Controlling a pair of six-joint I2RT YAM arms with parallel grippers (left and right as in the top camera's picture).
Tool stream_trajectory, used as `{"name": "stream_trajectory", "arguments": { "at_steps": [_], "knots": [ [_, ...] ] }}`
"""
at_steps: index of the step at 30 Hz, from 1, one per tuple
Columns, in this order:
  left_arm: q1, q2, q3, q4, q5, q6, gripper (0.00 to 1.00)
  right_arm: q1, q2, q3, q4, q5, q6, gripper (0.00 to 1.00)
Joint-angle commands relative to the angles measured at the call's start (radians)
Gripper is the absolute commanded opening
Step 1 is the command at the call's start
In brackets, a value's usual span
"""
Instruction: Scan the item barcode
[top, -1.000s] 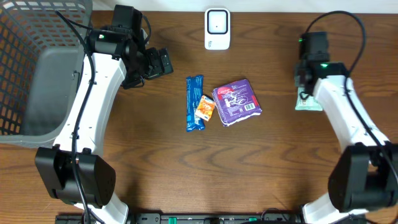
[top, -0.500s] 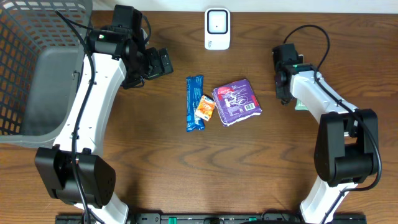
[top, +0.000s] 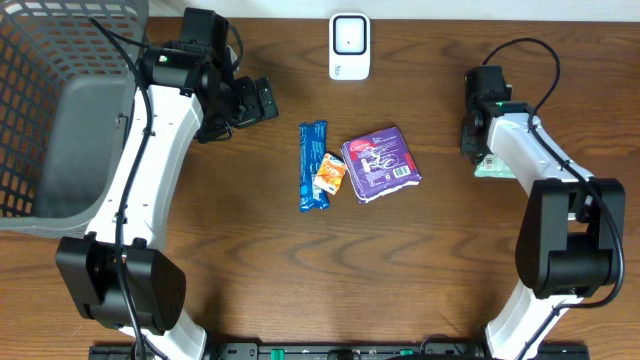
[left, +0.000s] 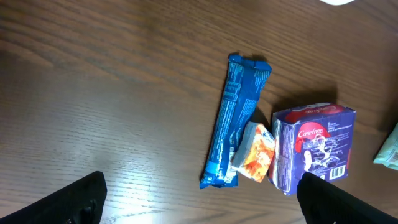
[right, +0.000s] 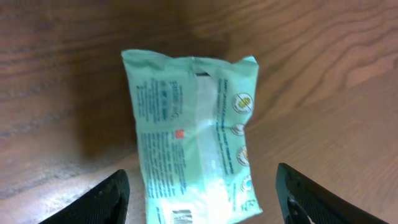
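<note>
Over on the right side of the dark wooden bench (top: 250, 260), the right arm (top: 535, 165) is bent in over a pale green soft plastic packet (right: 186, 137). From the wrist view, the right jaws are spread wide. One black finger (right: 106, 199) sits off the packet's left edge and the other off its right, with clear wood showing on both sides. Nothing is gripped. The green packet lies flat on the bench with its printed back facing up, and a small barcode (right: 181, 216) is just visible near its lower edge. From overhead only a corner of the packet peeks out beside the arm, near the right end of the bench.

At the back edge, in the middle, stands the white rectangular scanner (top: 349, 45), well apart from the packet.

Centre of the bench now, where three items are bunched together. There's a long blue foil bar wrapper (top: 313, 165), lying lengthwise front to back. A small orange sachet (top: 329, 172) is tucked against its right side. A purple and white box (top: 380, 163) is just right of that and tilted a little.

On the far side, the left arm (top: 150, 150) reaches up along a grey wire-mesh basket (top: 45, 60) that fills the left end. The left jaws are wide apart too and holding nothing, with both dark fingers (left: 81, 200) at the bottom corners of the wrist view. They hover above bare wood to the left of the blue wrapper, well apart from the green packet.
</note>
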Motion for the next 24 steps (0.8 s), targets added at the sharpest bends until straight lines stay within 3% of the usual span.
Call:
{"name": "stream_trajectory", "arguments": {
  "at_steps": [1, 8, 10, 14, 19, 24],
  "knots": [
    [0.003, 0.002, 0.005, -0.002, -0.014, 0.01, 0.98, 0.007, 0.057, -0.003, 0.015, 0.017, -0.007, 0.71],
    [0.003, 0.002, 0.005, -0.002, -0.014, 0.01, 0.98, 0.007, 0.166, -0.003, 0.042, 0.063, -0.006, 0.64],
    [0.003, 0.002, 0.005, -0.002, -0.014, 0.01, 0.98, 0.007, 0.194, -0.003, 0.057, 0.063, -0.006, 0.55],
    [0.003, 0.002, 0.005, -0.002, -0.014, 0.01, 0.98, 0.007, 0.211, -0.003, 0.067, 0.054, 0.002, 0.04],
    [0.003, 0.002, 0.005, -0.002, -0.014, 0.01, 0.98, 0.007, 0.17, 0.006, 0.048, -0.009, 0.017, 0.01],
    [0.003, 0.002, 0.005, -0.002, -0.014, 0.01, 0.98, -0.008, 0.039, 0.018, 0.037, -0.191, 0.013, 0.01]
  ]
}}
